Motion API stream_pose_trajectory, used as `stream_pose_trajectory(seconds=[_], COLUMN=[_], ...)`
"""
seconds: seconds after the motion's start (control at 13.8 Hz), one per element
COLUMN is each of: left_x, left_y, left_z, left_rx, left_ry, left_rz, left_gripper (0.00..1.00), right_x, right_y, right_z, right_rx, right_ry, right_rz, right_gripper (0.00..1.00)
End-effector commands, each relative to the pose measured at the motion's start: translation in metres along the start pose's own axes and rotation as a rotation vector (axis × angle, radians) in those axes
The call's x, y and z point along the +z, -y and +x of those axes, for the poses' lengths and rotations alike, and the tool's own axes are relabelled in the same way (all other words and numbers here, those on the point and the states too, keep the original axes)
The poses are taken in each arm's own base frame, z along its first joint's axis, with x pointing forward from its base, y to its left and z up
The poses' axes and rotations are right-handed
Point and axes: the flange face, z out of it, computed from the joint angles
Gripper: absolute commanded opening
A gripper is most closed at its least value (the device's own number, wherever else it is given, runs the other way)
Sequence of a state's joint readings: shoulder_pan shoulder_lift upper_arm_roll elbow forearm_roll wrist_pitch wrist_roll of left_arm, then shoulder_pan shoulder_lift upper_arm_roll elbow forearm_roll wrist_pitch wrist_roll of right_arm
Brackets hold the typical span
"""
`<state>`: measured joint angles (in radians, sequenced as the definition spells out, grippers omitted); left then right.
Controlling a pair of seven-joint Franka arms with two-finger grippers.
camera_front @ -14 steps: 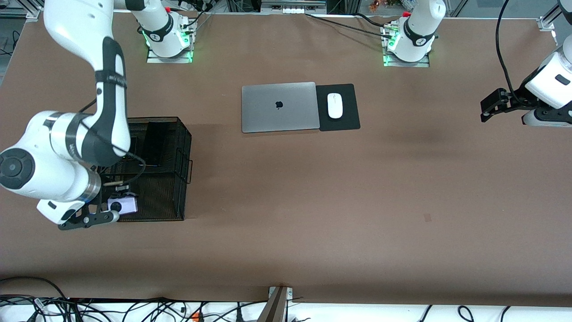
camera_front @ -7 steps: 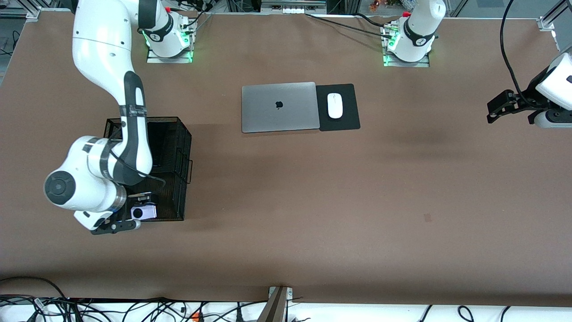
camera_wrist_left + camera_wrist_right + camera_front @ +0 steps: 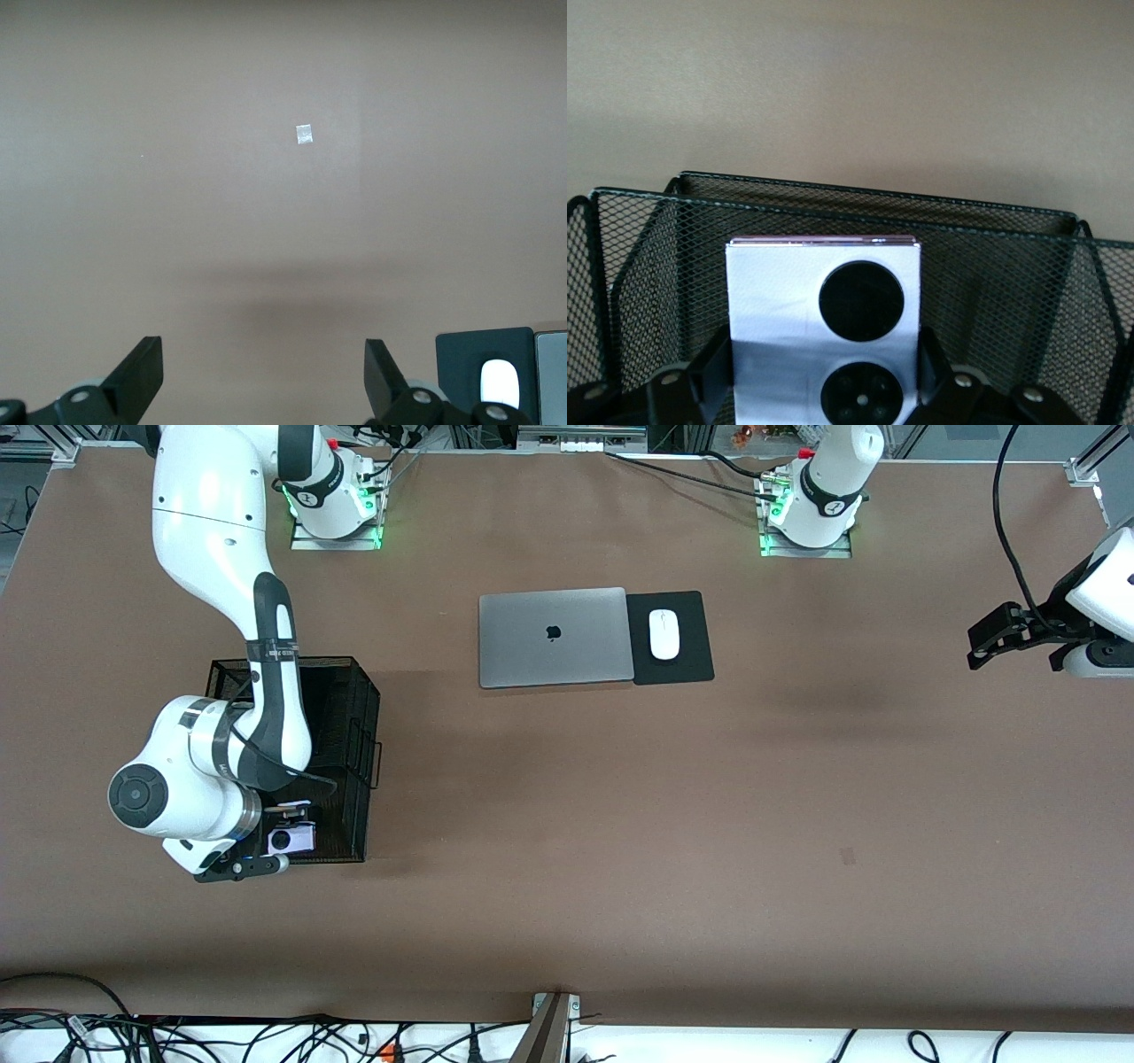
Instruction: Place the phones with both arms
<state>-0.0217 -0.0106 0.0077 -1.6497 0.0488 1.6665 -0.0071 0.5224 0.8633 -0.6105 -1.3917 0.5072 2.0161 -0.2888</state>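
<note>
While the black wire-mesh basket (image 3: 350, 717) stands toward the right arm's end of the brown surface (image 3: 620, 824), its compartment nearest the front camera takes the lilac-white flip phone (image 3: 292, 838), upright, two black circles showing. In the right wrist view the same phone (image 3: 824, 328) sits between mesh walls of the basket (image 3: 992, 257), clamped at both side edges by the right gripper (image 3: 824, 390). From the front, that right gripper (image 3: 282, 834) is over the basket's nearest corner. Whether the other compartments hold anything cannot be told.

Left gripper (image 3: 997, 633): over bare surface at the left arm's end, fingers (image 3: 142, 372) spread apart, nothing between them; arm waiting.

Mid-surface: closed grey laptop (image 3: 555, 637), just beside it a black mouse pad (image 3: 691, 638) carrying a white mouse (image 3: 664, 634). Cables (image 3: 177, 1036) lie along the camera-side edge.
</note>
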Motion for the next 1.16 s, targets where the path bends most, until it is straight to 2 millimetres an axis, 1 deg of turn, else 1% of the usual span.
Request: stream_pose_trajectory(seconds=[0.0,0.07,0.22,0.29,0.36,0.44,0.51,0.58,0.65,0.73,0.8,0.87,1.02,1.09], left_x=[-0.005,-0.005,-0.005,-0.005,-0.005,-0.006,-0.006,-0.006,-0.006,-0.006,-0.007,-0.007,-0.007,-0.006], left_y=[-0.005,-0.007,-0.012,-0.013,-0.019,-0.027,-0.024,-0.023,-0.022,-0.023,-0.024,-0.025,-0.025,-0.025], left_z=[0.005,0.005,0.005,0.005,0.004,0.003,0.003,0.003,0.003,0.003,0.003,0.003,0.003,0.003], left_rx=[0.002,0.005,0.012,0.005,0.001,0.001,-0.002,-0.002,-0.005,-0.006,-0.004,-0.003,-0.003,-0.001], left_ry=[0.008,0.008,0.006,0.006,0.008,0.006,0.008,0.012,0.012,0.011,0.011,0.011,0.011,0.012], left_rz=[0.012,0.012,0.012,0.012,0.012,0.011,0.012,0.012,0.012,0.012,0.012,0.012,0.012,0.012], left_gripper=[1.00,1.00,1.00,1.00,1.00,1.00,1.00,1.00,1.00,1.00,1.00,1.00,1.00,1.00], right_x=[0.007,0.008,0.000,-0.009,-0.018,-0.035,-0.048,-0.068,-0.088,-0.104,-0.125,-0.138,-0.172,-0.192], right_y=[-0.003,-0.006,-0.012,-0.018,-0.020,-0.022,-0.025,-0.026,-0.023,-0.025,-0.021,-0.024,-0.018,-0.014], right_z=[-0.015,-0.018,-0.022,-0.023,-0.024,-0.026,-0.031,-0.033,-0.035,-0.037,-0.040,-0.043,-0.052,-0.058], right_rx=[0.061,0.066,0.073,0.077,0.074,0.076,0.081,0.079,0.067,0.065,0.056,0.060,0.045,0.032], right_ry=[0.048,0.071,0.100,0.101,0.099,0.100,0.111,0.112,0.113,0.113,0.105,0.106,0.099,0.089], right_rz=[0.041,0.049,0.060,0.049,0.042,0.049,0.059,0.064,0.056,0.045,0.051,0.055,0.047,0.038], right_gripper=[0.87,1.00,1.00,1.00,1.00,1.00,1.00,1.00,1.00,1.00,1.00,1.00,1.00,1.00])
